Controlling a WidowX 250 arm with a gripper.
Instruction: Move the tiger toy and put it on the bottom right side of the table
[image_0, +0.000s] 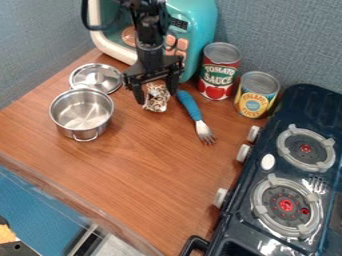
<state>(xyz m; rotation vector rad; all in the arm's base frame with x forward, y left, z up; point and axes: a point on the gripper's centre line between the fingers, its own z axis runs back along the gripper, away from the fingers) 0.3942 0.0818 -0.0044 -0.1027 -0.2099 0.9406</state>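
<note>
Brown wood-look table (133, 170), one dark stove (294, 107) and one teal microwave (202, 20) are framing my one gripper (157, 98).
One pot (73, 133), two cans (219, 75), one lid (95, 75) and one fork (190, 105) are lying around; my jaws are standing wide, one tiger toy (157, 101) sitting between them, its long axis pointing towards the near edge.

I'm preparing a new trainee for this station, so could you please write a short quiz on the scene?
1. True or false: the lid is on the metal pot.
2. Multiple choice: which can stands nearer the toy stove?
a) the red-labelled can
b) the yellow-labelled can
3. Fill in the blank: beside the tiger toy, which is at the claw, lies a fork with a ____ handle.

Key: 1. False; 2. b; 3. blue
</note>
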